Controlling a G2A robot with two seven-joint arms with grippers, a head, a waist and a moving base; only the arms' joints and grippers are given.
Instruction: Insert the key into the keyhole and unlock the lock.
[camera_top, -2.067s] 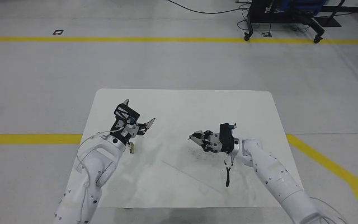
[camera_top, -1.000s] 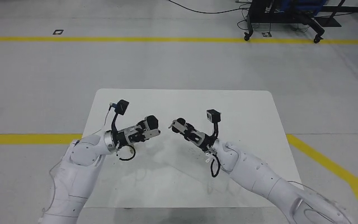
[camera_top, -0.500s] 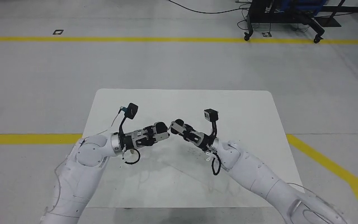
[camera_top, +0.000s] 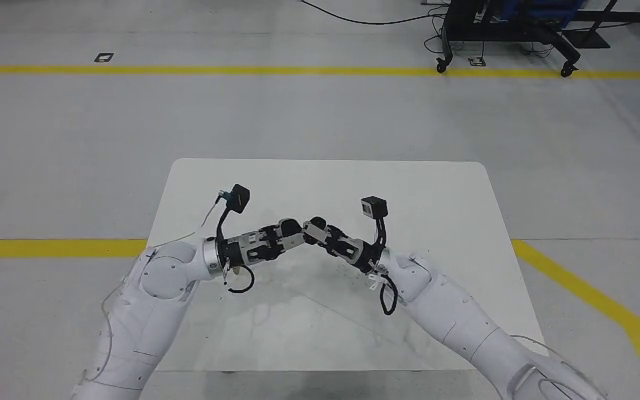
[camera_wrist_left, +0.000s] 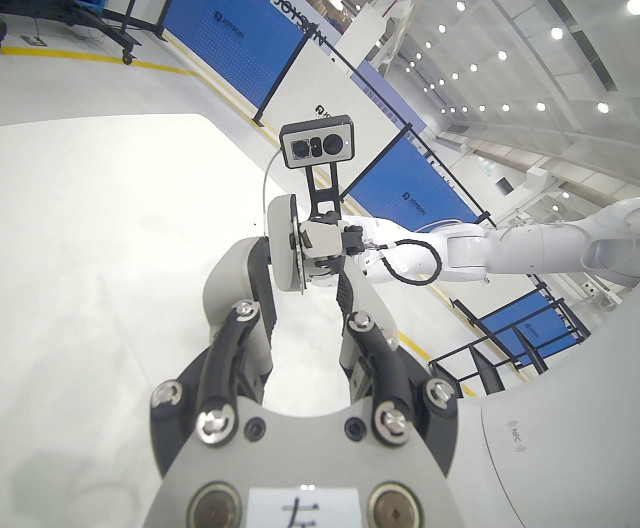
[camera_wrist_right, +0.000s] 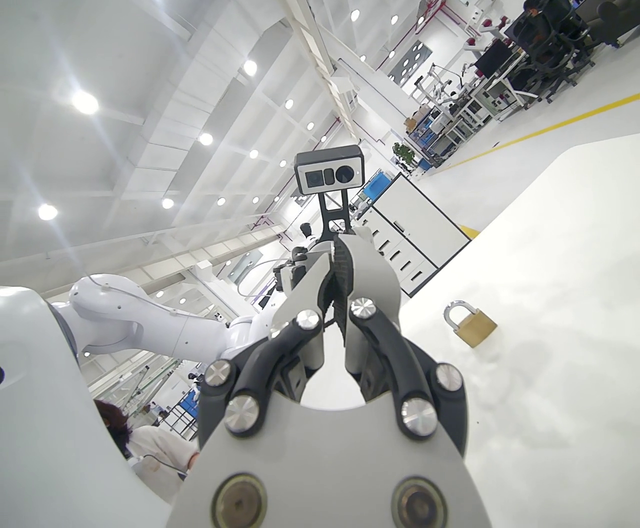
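- Left tool (camera_wrist_left: 304, 285), parted partway, and right tool (camera_wrist_right: 336, 270), pinched narrow, are now meeting, coming from 8 and 4 o'clock.
- Padlock (camera_wrist_right: 470, 325) is lying untouched; you're not inserting yet.

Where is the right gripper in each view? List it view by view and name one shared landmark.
Top view: right gripper over the table's middle, tip to tip with the left gripper.
Left wrist view: right gripper between the left gripper's open fingers.
Right wrist view: right gripper, its own, fingers shut.
Shared landmark: the white table.
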